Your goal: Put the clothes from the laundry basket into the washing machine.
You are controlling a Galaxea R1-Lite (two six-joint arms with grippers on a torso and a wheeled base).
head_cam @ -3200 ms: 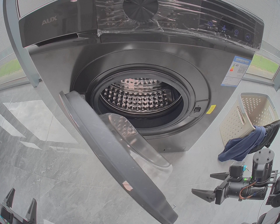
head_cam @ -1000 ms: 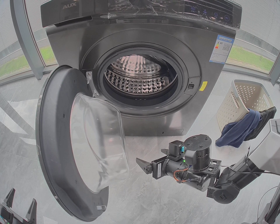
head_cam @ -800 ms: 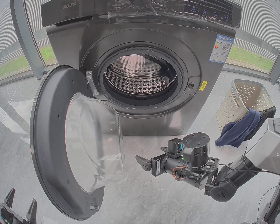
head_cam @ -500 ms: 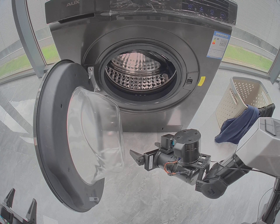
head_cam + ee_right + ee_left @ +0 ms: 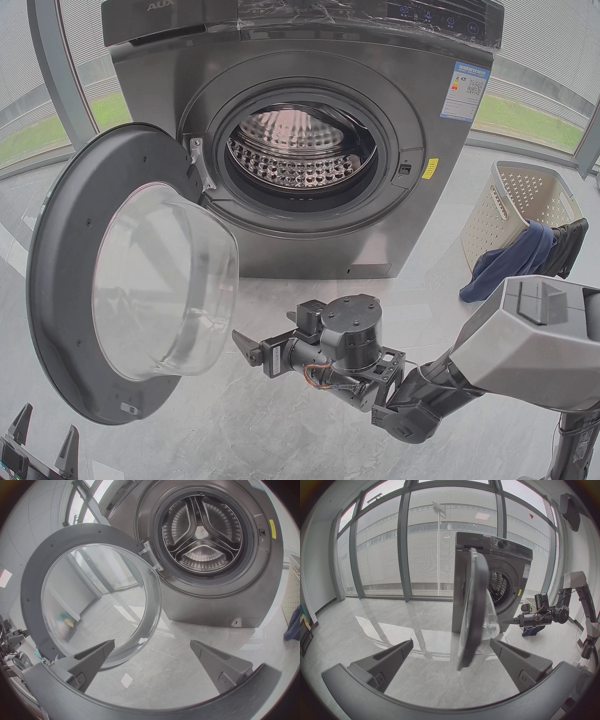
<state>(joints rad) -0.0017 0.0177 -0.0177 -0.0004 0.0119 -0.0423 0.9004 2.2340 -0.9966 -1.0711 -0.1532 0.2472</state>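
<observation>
As right arm [image 5: 531, 337] overlaps clothes [image 5: 509, 259] | left tool [image 5: 49, 420] cut off

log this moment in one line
door open | drum empty | clothes draped over basket rim | right gripper open, empty, near door | left gripper open, empty
</observation>
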